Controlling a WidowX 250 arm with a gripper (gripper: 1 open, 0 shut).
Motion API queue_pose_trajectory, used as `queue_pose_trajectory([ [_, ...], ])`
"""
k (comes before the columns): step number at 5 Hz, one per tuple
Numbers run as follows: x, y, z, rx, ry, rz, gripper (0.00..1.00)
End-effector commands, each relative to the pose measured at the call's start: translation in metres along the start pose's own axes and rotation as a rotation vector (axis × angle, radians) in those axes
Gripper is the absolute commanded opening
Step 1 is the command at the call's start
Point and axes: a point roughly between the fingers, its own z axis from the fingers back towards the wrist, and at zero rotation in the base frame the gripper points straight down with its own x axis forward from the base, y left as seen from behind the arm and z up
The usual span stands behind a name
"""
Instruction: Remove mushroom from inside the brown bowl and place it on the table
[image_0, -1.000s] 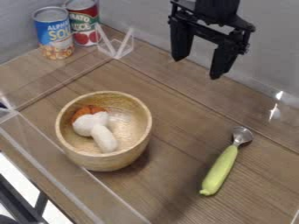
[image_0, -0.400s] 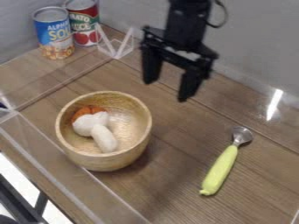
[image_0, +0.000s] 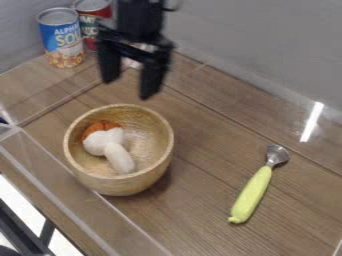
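Overhead, the black gripper (image_0: 130, 72) hangs blurred above the far rim of the wooden bowl (image_0: 118, 150) — jaws wide apart — while the toy mushroom (image_0: 110, 146) lies inside, against the bowl's left part in view.

- Gripper (image_0: 130, 82) has swung from the brown bowl's (image_0: 118, 180) one-to-two o'clock side to its twelve o'clock.
- Red can (image_0: 91, 18) is now partly hidden.

Pale, smooth panels (image_0: 247, 35) rise behind the scene, and a bright, narrow streak of light (image_0: 311, 121) gleams on the one at the right.
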Motion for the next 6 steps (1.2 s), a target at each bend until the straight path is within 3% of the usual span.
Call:
queue_pose_trajectory([
  [1,-0.002,0.018,0.005,0.015,-0.069,0.014,1.0],
  [6,-0.003,0.025,-0.03,0.005,-0.066,0.052,1.0],
])
